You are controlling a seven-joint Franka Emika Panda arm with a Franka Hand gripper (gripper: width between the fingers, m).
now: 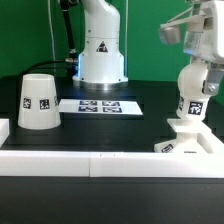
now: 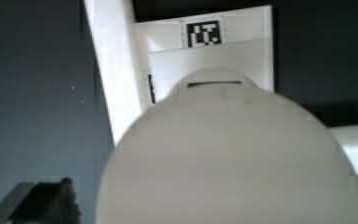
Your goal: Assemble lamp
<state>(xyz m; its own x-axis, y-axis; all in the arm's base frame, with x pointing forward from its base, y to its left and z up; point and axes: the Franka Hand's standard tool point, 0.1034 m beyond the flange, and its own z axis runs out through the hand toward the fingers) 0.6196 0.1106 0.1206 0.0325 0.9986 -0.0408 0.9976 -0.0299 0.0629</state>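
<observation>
While the matte white, tapered shade (image 1: 38, 100) sits mouth-down at the exterior view's middle left, the flat square base (image 1: 195, 145) lies at lower right with the smooth, rounded bulb (image 1: 193, 103) upright on it. The gripper (image 1: 196, 68) hangs at the bulb's top; its fingers are open, not clamping the bulb.

The arm (image 1: 101, 45) carries its hand (image 1: 197, 64) at the exterior view's right, pointing straight down, fingers open.
</observation>
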